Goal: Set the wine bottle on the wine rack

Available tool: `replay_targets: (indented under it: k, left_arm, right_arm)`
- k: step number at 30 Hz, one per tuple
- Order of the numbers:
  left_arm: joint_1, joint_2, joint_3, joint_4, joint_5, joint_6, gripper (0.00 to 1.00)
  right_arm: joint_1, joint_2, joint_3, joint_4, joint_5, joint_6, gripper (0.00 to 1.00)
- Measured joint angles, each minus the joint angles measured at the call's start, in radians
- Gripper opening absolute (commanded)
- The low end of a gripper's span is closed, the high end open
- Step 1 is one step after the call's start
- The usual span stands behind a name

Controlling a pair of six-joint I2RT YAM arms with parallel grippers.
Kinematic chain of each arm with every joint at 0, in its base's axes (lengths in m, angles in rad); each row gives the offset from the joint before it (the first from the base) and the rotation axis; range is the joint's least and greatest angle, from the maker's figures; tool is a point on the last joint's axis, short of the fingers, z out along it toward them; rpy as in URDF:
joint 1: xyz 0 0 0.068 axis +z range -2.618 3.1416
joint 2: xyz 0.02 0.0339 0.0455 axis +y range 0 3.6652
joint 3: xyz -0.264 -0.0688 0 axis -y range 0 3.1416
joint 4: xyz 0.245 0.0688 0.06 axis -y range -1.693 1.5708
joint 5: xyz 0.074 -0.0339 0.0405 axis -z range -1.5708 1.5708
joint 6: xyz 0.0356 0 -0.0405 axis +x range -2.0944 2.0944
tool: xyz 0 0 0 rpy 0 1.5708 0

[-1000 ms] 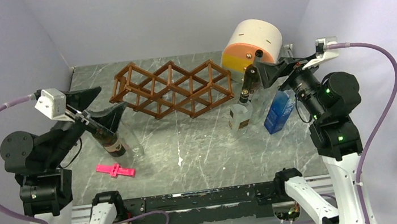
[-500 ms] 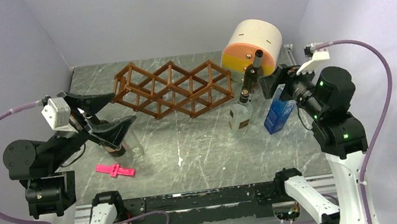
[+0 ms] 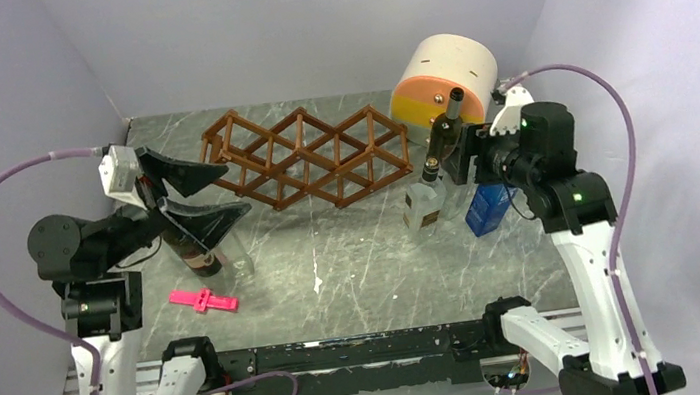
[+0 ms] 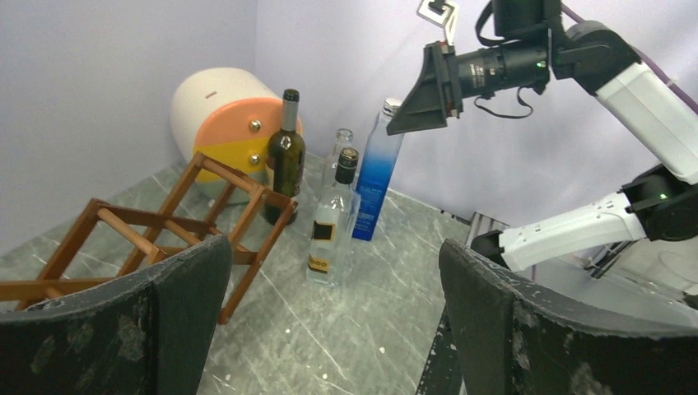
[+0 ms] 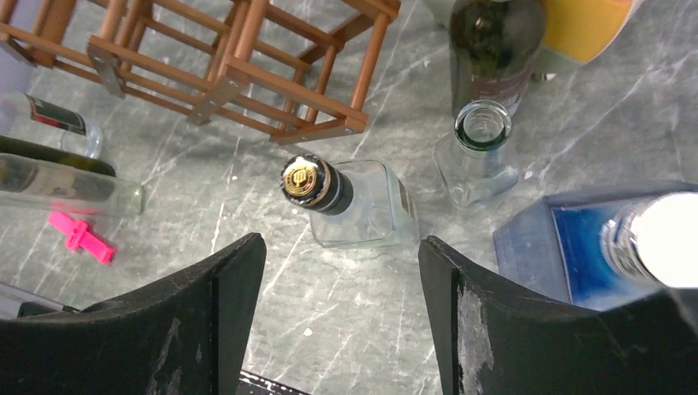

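Right gripper (image 5: 337, 243) unclenched, empty, above standing bottles (image 5: 362, 206), likely lining up wine bottle (image 5: 494, 49), top edge. Left gripper (image 4: 333, 247) released, beside wine rack (image 5: 350, 123).

The left hand (image 3: 235, 188) has swung right, closer to the left end of the wine rack (image 3: 306, 158). The right hand (image 5: 337, 247) has turned downward over the clear square bottle (image 5: 362, 214), with its jaws narrower but still apart.
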Motion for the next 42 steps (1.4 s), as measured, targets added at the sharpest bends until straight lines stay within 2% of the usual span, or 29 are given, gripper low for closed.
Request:
replay_targets:
  k: [8, 12, 15, 21, 26, 32, 39, 42]
  left_arm:
    - [-0.004, 0.064, -0.044, 0.105, 0.01, -0.1, 0.98]
    - [-0.036, 0.089, -0.056, 0.124, -0.005, -0.117, 0.96]
    - [-0.089, 0.109, -0.057, 0.115, -0.035, -0.106, 0.95]
    - [-0.217, 0.171, -0.037, 0.029, -0.127, -0.025, 0.92]
    - [-0.301, 0.206, -0.031, -0.02, -0.196, 0.018, 0.92]
    - [-0.346, 0.211, -0.031, -0.027, -0.259, 0.034, 0.91]
    - [-0.403, 0.224, -0.027, -0.049, -0.32, 0.053, 0.86]
    - [-0.454, 0.237, -0.027, -0.061, -0.345, 0.077, 0.87]
  right_arm:
    - [0.067, 0.05, -0.098, 0.053, 0.007, 0.022, 0.72]
    - [0.218, 0.084, -0.099, 0.091, 0.101, 0.037, 0.71]
    - [0.316, 0.127, -0.098, 0.098, 0.214, 0.049, 0.67]
    - [0.406, 0.185, -0.098, 0.098, 0.392, 0.055, 0.6]
    - [0.425, 0.18, -0.099, 0.102, 0.474, 0.053, 0.62]
    - [0.426, 0.174, -0.101, 0.124, 0.537, 0.05, 0.61]
    - [0.428, 0.171, -0.134, 0.152, 0.549, 0.046, 0.51]
    - [0.428, 0.171, -0.149, 0.163, 0.55, 0.043, 0.4]
